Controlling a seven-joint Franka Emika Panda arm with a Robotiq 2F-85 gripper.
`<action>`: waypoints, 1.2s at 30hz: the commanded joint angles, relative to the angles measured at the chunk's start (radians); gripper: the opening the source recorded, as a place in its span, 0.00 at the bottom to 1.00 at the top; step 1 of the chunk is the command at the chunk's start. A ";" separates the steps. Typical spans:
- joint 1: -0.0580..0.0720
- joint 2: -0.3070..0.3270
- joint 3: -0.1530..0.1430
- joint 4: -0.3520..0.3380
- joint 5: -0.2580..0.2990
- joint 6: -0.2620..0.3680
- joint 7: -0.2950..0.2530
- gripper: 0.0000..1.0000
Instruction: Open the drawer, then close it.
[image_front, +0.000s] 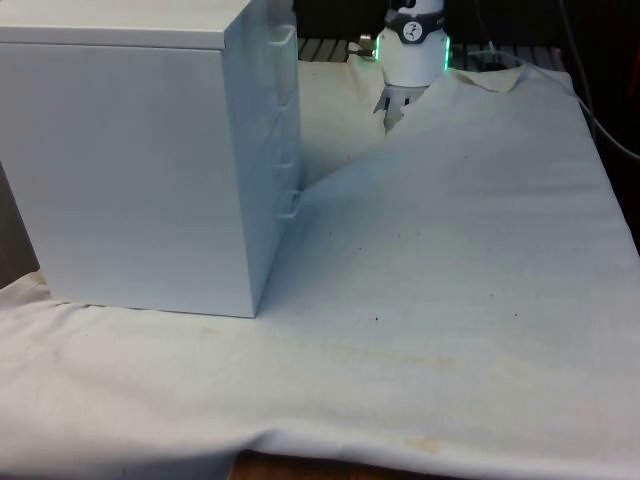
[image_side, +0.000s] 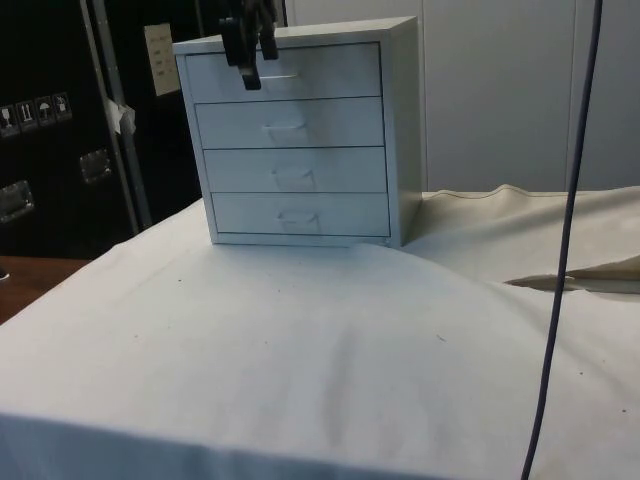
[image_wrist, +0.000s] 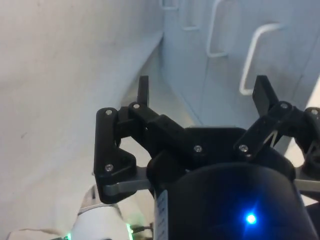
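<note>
Spreading wide across the near half of the scene is the white cloth (image_front: 450, 300), rumpled into a ridge towards the far end in the front view. On it, at the front view's left, stands the white chest of drawers (image_front: 130, 170), its plain side turned to that camera. The side view gives its face: four drawers stacked, all pushed in flush, each with a small bar handle. Up at the top drawer (image_side: 320, 72) hangs the black gripper (image_side: 250, 50), just in front of the drawer's face and beside its handle (image_side: 280, 76). The wrist view shows the two fingers (image_wrist: 143, 90) spread well apart, gripping nothing, with the top handle's white loop close beyond them.
</note>
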 joint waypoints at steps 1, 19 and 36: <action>0.000 0.004 -0.004 -0.002 -0.018 0.013 0.007 1.00; 0.001 0.049 -0.013 -0.012 -0.103 0.041 0.065 1.00; 0.007 0.087 -0.014 -0.023 -0.192 0.063 0.155 1.00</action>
